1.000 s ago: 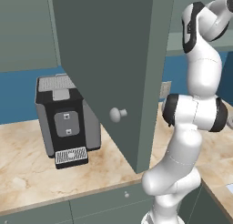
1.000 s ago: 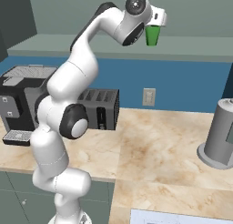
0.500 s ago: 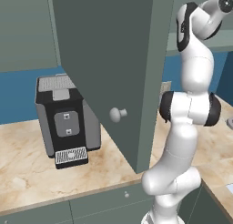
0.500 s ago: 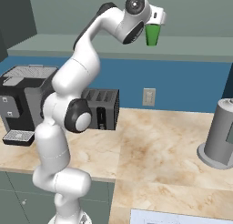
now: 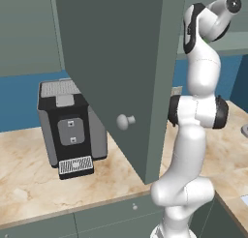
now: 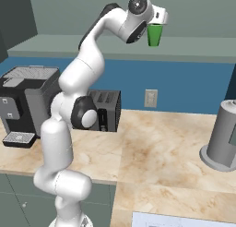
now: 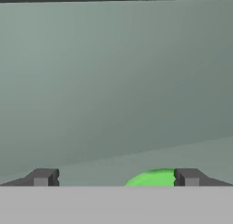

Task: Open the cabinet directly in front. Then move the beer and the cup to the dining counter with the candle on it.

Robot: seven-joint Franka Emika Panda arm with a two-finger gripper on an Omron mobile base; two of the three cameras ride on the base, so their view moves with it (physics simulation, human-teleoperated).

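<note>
Cabinet shelf (image 6: 193,45), cup (image 6: 155,35) upright (rim up), claw (image 7: 116,178) spread

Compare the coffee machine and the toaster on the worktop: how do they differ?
The coffee machine is taller than the toaster, which sits low and boxy. The coffee machine has a pale grey top panel and a mesh drip tray sticking out at its foot; the toaster is dark all over with no tray. In the right base view the coffee machine stands left of the toaster. Both are dark appliances standing upright against the blue wall.

Cabinet (image 5: 116,63) door matt, smooth grey-green; surface (image 6: 156,147) polished beige marble; cup (image 6: 154,35) smooth green plastic; coffee machine (image 5: 72,128) matt black.
</note>
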